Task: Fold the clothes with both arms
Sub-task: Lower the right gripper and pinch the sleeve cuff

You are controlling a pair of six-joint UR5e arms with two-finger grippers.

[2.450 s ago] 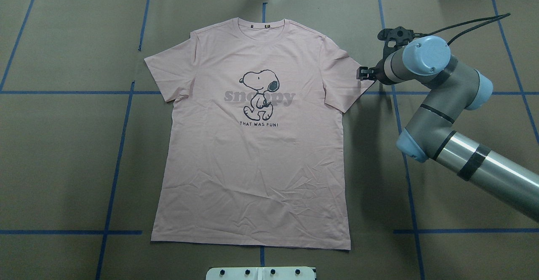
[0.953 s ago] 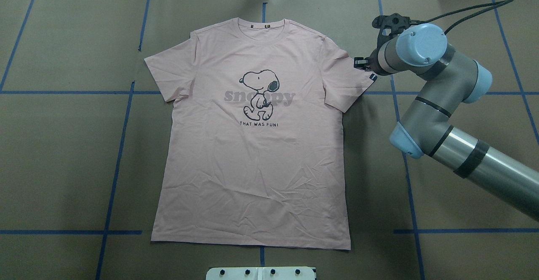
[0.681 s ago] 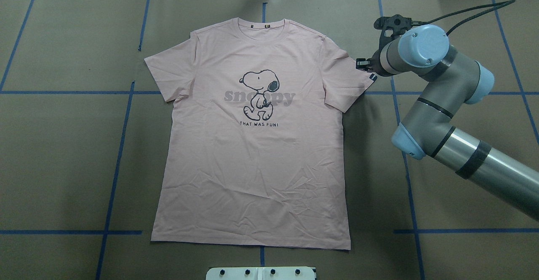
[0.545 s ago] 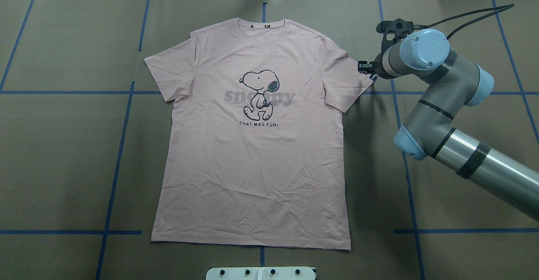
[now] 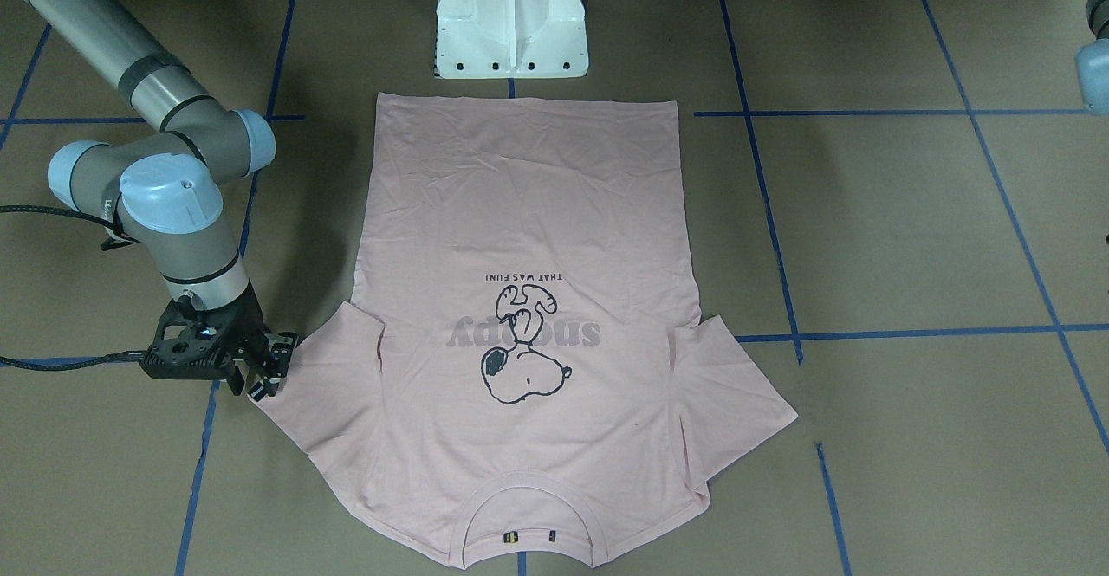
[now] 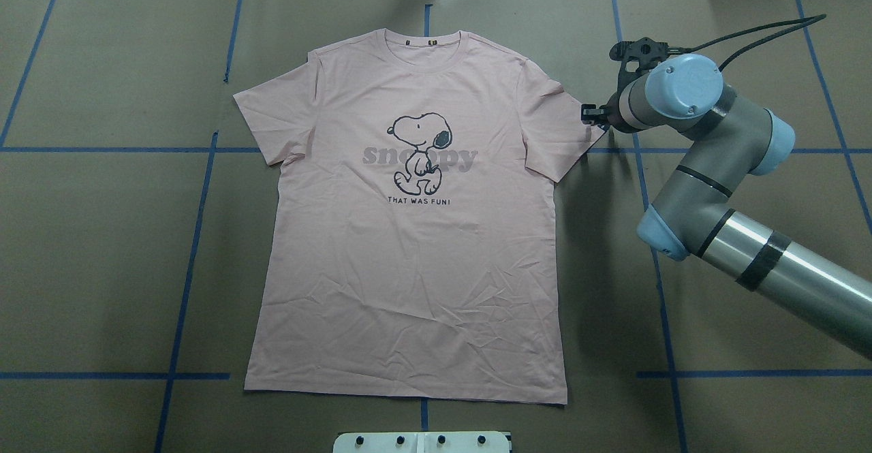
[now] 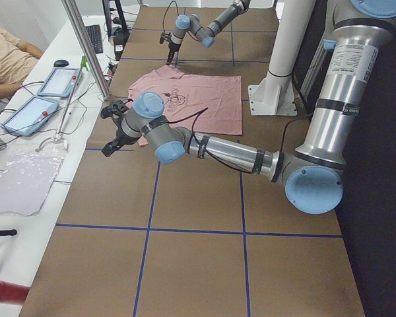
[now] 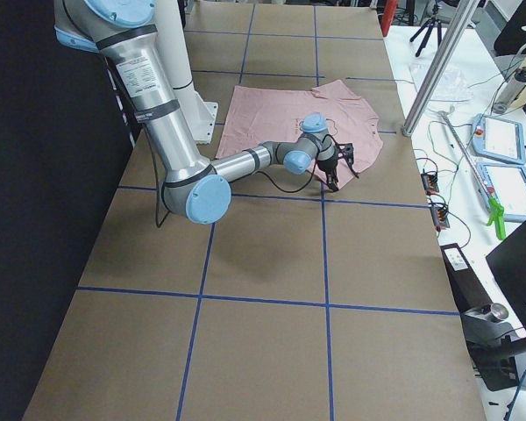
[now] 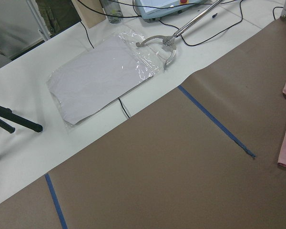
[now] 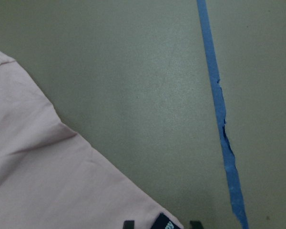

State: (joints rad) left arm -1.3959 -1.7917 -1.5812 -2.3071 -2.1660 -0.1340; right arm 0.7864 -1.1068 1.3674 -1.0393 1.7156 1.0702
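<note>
The pale pink Snoopy T-shirt [image 6: 409, 269] lies flat and face up on the brown table, collar toward the far side. My right gripper [image 6: 590, 115] is down at the tip of its right sleeve, also seen in the front view [image 5: 264, 372]. In the right wrist view the gripper [image 10: 162, 223] is open, one fingertip [image 10: 128, 223] on each side of the sleeve's black tag [image 10: 164, 220]. My left gripper [image 7: 112, 129] hovers beyond the left sleeve near the table's far edge; I cannot tell whether it is open or shut.
Blue tape lines [image 6: 191, 235] grid the brown table cover. The white pedestal base [image 5: 511, 22] stands at the shirt's hem side. A white bench with a plastic bag [image 9: 105, 71], tablets [image 7: 59, 82] and cables borders the far edge, where a person [image 7: 6, 56] sits.
The right gripper first drew back along the sleeve edge, then came forward again over the sleeve tip, covering the black tag. The shirt has not moved.
</note>
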